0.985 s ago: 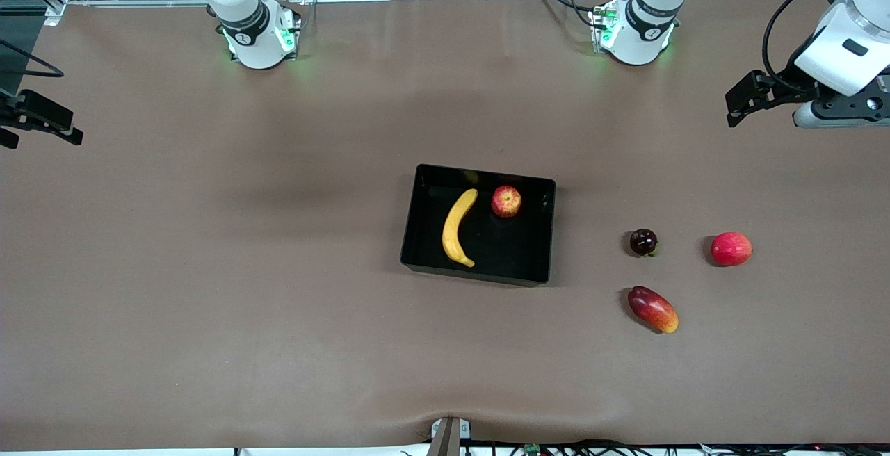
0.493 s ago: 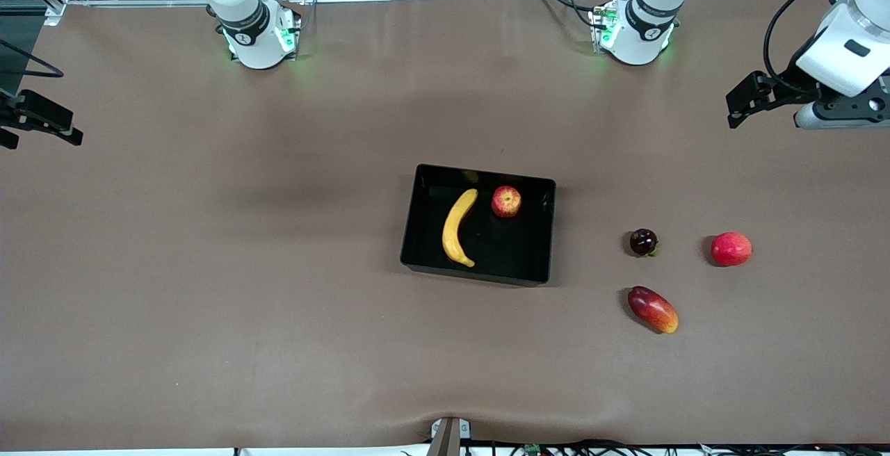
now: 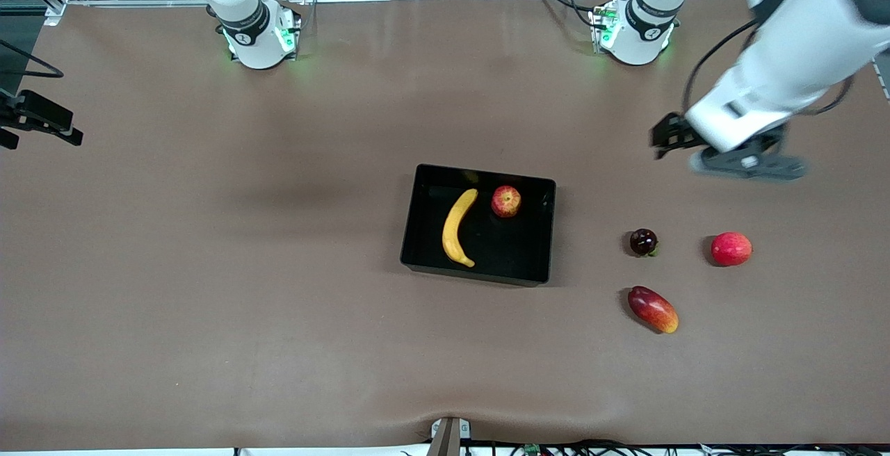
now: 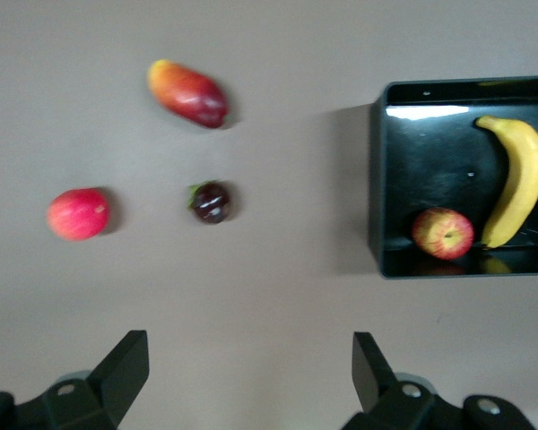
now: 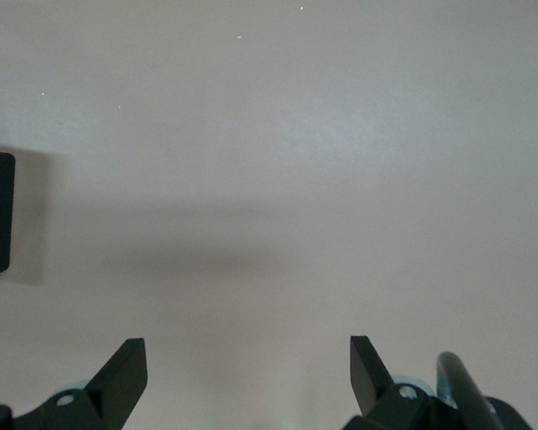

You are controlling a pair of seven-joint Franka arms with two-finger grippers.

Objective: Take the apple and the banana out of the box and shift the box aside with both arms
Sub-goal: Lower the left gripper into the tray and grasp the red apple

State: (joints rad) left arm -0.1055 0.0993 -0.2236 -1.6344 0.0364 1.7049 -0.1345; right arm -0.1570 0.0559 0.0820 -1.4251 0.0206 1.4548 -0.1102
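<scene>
Black box (image 3: pixel 480 272) sits mid-table, on the brown table mat (image 3: pixel 208 303). Banana (image 3: pixel 457 227) lies inside it, on the side toward the right arm's end; small red apple (image 3: pixel 506 201) (yellowish patch at the stem) is also inside, beside the banana's upper tip, toward the left arm's end and in the part of the box farther from the front camera. The two fruits are close, contact unclear.

Outside the box, toward the left arm's end of the table: dark maroon fruit (image 3: pixel 643 242), a plain red round fruit (image 3: pixel 731 248) beside it, and a red-orange mango (image 3: pixel 652 308) nearer the front camera than both. All three are well apart from the box.

Left gripper (image 3: pixel 669 137) is up in the air over bare mat near the loose fruits, fingers (image 4: pixel 125 367) spread wide, grasping nothing. Right gripper (image 3: pixel 42 122) hangs at the table's edge on the right arm's end, fingers (image 5: pixel 125 367) released and empty; that arm waits.
</scene>
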